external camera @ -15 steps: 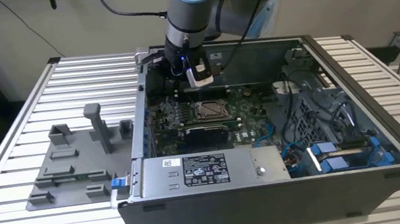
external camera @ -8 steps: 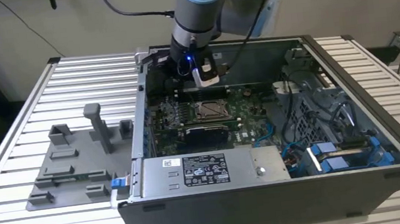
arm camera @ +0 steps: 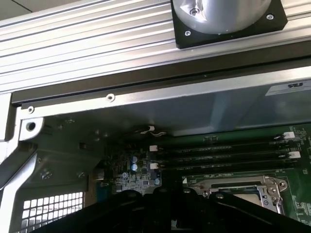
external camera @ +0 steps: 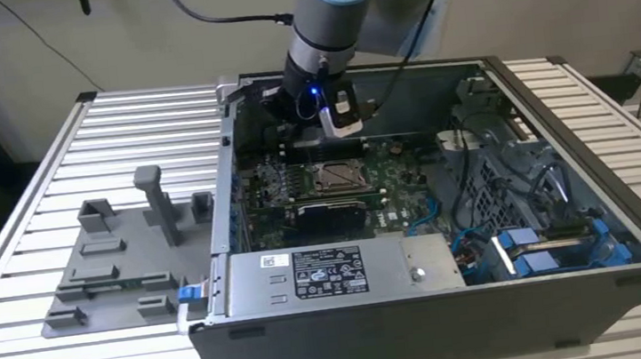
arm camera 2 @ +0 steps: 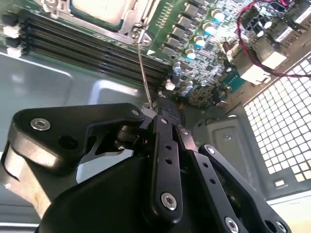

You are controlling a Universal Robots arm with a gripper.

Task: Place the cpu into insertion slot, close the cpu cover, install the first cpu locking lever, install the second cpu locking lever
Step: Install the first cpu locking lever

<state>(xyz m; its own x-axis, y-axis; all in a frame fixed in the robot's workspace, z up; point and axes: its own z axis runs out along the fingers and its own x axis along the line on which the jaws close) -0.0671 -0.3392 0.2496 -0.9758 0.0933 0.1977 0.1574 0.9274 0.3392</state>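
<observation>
a slatted aluminium table (external camera: 79,151) carries an open grey computer case (external camera: 431,320). inside it the small square cpu (arm camera 2: 99,8), dull silver-tan on top, sits in its socket, framed by the thin silvery cpu cover (arm camera 2: 129,22). the second wrist view shows the black gripper (arm camera 2: 163,104) pinched together on a thin wire locking lever (arm camera 2: 144,73). the first wrist view shows dark memory slots (arm camera: 228,153). the cpu lies near the fingertips, at the lever's far end.

The black gripper (external camera: 309,134) hangs inside the open dark-grey metal computer case (external camera: 430,311), near the silver-tan square cpu (external camera: 333,176) seated on the green motherboard (external camera: 401,202).
</observation>
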